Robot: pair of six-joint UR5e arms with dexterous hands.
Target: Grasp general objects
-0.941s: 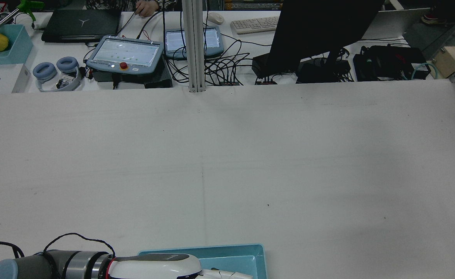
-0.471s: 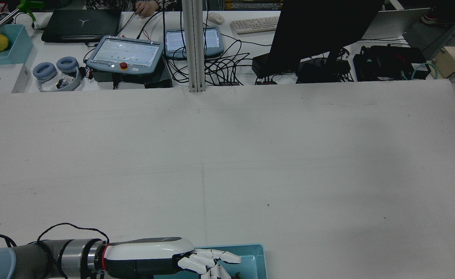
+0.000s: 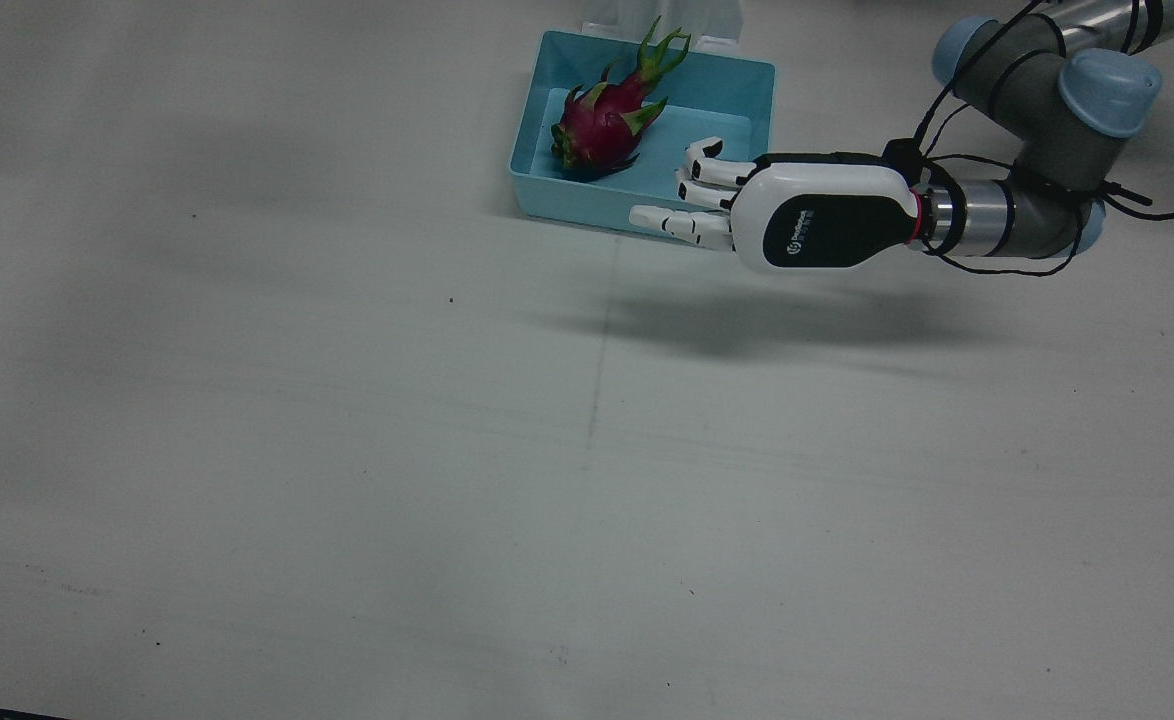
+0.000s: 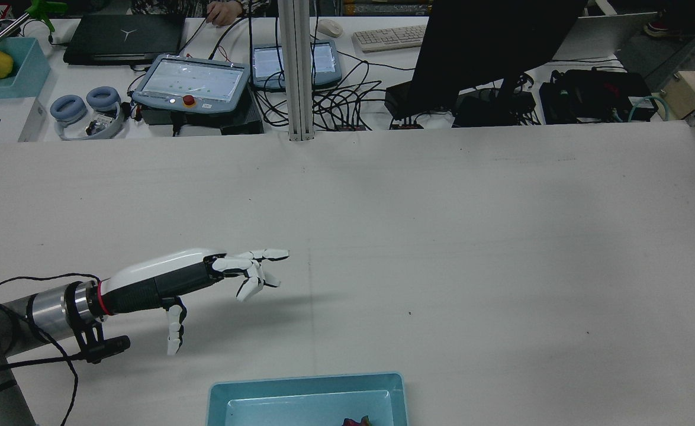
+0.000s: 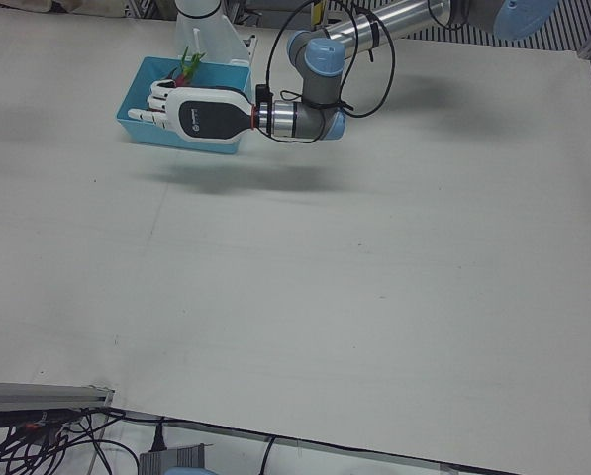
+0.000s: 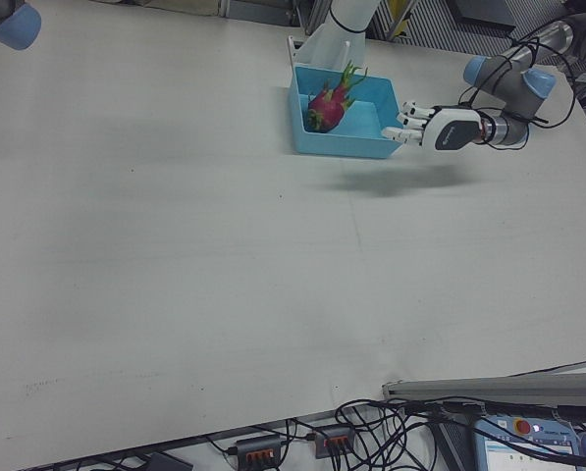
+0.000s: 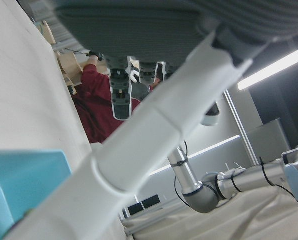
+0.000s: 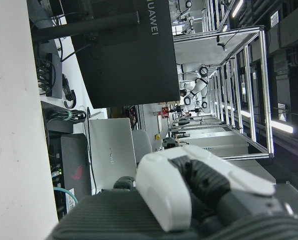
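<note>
Clearly the left hand (image 3: 807,215) hovers empty with fingers spread just beside the tray (image 3: 747,90), where the dragon fruit (image 3: 602,125) lies, so I judge it should move away and leave the fruit in the tray.

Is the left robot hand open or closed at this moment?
Open. The left robot hand has its fingers spread apart and holds nothing; the dragon fruit lies in the blue tray.
</note>
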